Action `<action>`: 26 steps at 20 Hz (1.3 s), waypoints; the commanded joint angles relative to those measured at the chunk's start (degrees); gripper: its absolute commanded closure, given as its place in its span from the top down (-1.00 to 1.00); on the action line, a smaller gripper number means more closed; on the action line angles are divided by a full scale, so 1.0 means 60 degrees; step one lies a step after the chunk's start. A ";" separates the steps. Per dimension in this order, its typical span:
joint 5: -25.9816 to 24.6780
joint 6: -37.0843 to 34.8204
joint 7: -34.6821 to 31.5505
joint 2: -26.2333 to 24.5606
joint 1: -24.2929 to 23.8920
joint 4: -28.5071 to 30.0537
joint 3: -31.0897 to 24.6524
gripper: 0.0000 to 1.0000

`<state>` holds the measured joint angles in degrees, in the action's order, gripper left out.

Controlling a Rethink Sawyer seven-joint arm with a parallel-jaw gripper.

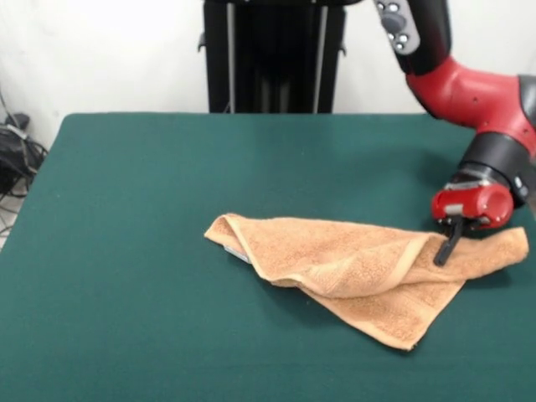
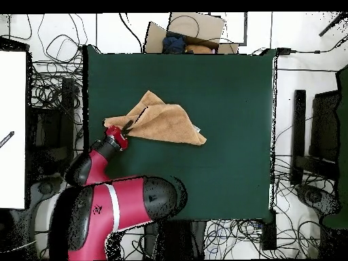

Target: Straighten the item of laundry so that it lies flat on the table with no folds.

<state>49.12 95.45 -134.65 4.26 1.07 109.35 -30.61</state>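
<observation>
The peach-orange towel [image 1: 360, 260] lies crumpled on the dark green table [image 1: 167, 184], right of the middle. It is folded over itself in a rough triangle, with one corner pointing toward the front edge and one reaching the right edge. A small white tag [image 1: 237, 251] shows at its left end. My gripper [image 1: 444, 255] comes down at the towel's right part, with its dark tips together, pinching a fold of the cloth. In the overhead view, the gripper [image 2: 127, 128] sits at the left tip of the towel [image 2: 163, 122] on the table [image 2: 224, 88].
The black pedestal [image 1: 272, 54] stands behind the table's far edge. Cables [image 1: 17, 155] lie off the table's left side. A cardboard box [image 2: 194, 30] sits beyond the far edge in the overhead view. The gripper is close to the table's side edge.
</observation>
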 commanded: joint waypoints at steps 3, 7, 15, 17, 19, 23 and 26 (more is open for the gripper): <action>0.0125 -0.0647 -0.3761 -0.2324 -0.0193 -0.1155 0.0612 -1.00; 0.0002 -0.0036 -0.3850 -0.2186 -0.0389 -0.0849 0.0436 -1.00; 0.1444 0.0872 -0.4091 0.0772 -0.1607 0.3024 -0.1318 -1.00; 0.1897 0.0913 -0.4250 0.1335 -0.1832 0.3751 -0.1729 -1.00; 0.2154 0.0931 -0.4407 0.1725 -0.1938 0.4248 -0.1880 -1.00; 0.3795 0.0678 -0.4781 0.3284 -0.2016 0.5589 -0.2906 -1.00; 0.5780 -0.0129 -0.5102 0.4954 -0.1647 0.6342 -0.3815 -1.00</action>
<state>65.10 101.64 -141.05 17.65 -9.82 135.46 -42.49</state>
